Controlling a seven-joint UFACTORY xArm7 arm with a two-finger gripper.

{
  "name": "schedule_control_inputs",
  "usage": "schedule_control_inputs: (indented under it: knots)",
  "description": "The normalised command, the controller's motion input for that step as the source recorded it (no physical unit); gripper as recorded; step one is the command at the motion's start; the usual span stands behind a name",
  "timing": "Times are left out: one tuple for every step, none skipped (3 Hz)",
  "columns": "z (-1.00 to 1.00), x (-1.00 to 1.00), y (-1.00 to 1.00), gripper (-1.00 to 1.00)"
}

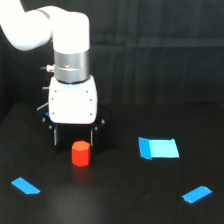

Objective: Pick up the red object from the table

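Pickup not done, I judge: red hexagonal block [80, 153] sits on table [115, 200], end effector [74, 136] spread, unclenched, straddling it.

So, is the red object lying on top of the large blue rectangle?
No, the red object stands on bare black table, well to the exterior view's left of the blue rectangle.

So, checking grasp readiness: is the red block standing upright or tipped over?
Upright: the red block stands on the table, hexagonal top facing up, between the open fingers.

white arm [45, 25], silver collar, black pincer [73, 135]
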Motion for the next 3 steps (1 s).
schedule_control_inputs:
  knots:
    - [-0.19, 0.06, -0.79, 1.0]
    - [-0.22, 0.11, -0.07, -0.95]
    - [0.07, 0.13, 0.19, -1.0]
